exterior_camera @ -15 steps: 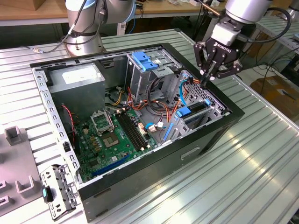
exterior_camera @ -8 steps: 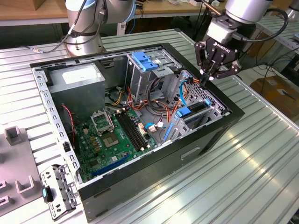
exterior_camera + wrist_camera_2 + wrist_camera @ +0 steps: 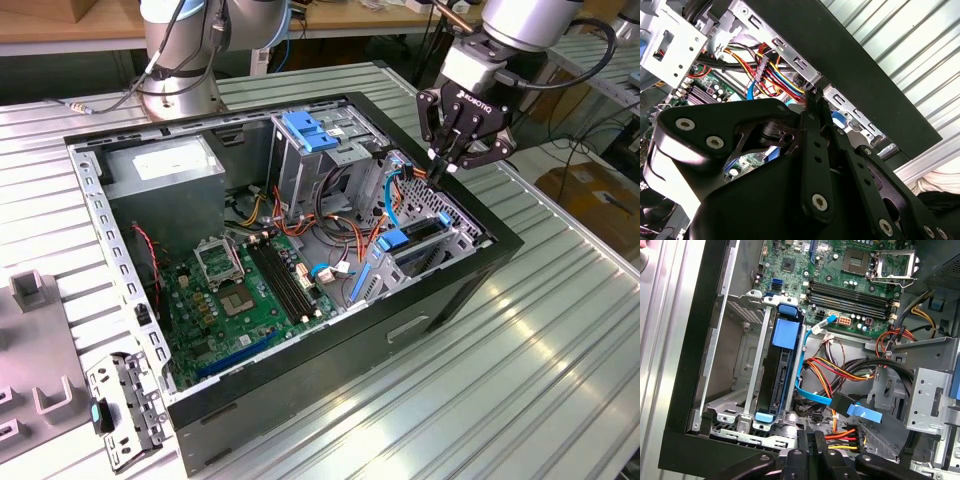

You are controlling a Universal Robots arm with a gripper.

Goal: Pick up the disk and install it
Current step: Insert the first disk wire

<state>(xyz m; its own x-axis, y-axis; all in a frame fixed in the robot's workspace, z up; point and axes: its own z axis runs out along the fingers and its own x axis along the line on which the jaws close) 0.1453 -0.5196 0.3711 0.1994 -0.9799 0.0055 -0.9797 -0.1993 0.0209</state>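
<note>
My gripper (image 3: 447,165) hangs with its fingers (image 3: 812,442) nearly closed, above the case's (image 3: 420,310) corner by the cables (image 3: 850,370). The disk (image 3: 780,375) sits on edge in its bay (image 3: 747,365) along the case's wall, blue rails showing.

A silver ribbed aluminium desk (image 3: 560,330) carries an open black computer case (image 3: 330,350) lying on its side at the middle. At eight o'clock from the case, a small perforated grey metal bracket with a blue tab (image 3: 125,405) lies just beside it, and grey moulded fixture blocks (image 3: 30,300) rest at nine o'clock.
</note>
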